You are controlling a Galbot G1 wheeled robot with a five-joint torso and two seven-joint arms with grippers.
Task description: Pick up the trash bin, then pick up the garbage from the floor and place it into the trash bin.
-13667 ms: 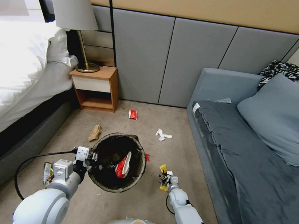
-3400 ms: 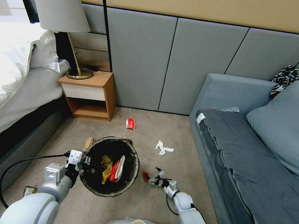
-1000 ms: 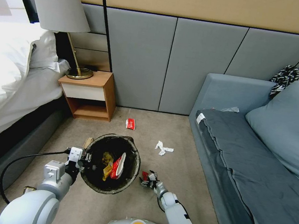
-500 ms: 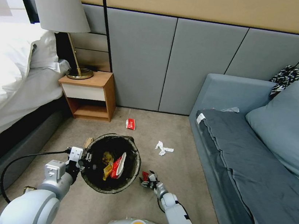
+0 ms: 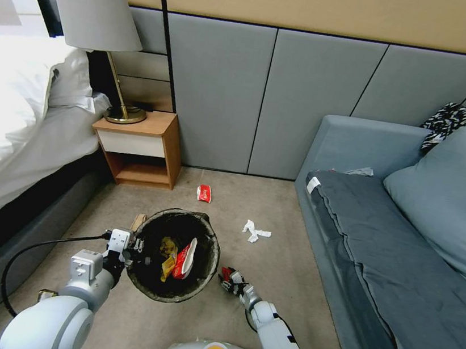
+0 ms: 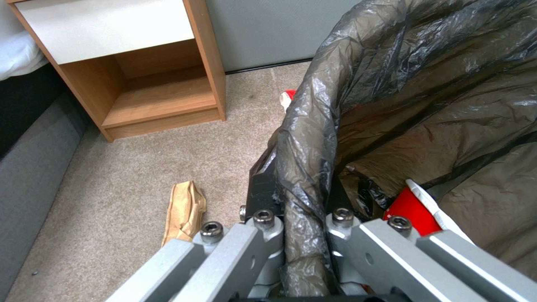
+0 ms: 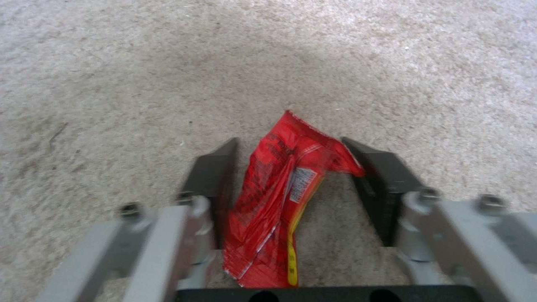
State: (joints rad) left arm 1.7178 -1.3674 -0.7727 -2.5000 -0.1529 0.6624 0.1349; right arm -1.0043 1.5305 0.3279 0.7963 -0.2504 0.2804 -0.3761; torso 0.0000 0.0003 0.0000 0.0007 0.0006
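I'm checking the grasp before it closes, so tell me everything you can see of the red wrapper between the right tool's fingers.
The red wrapper is a small, creased, glossy foil-like packet, red with a yellow edge stripe and a small white printed label. It lies crumpled on the beige carpet floor, just right of the trash bin. The right tool straddles it, open: one dark finger seems to touch one side, the other stands slightly apart. One pointed corner bends toward that far finger.

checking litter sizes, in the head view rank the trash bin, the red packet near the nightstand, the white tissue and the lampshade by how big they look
1. lampshade
2. trash bin
3. white tissue
4. red packet, which lies farther off.
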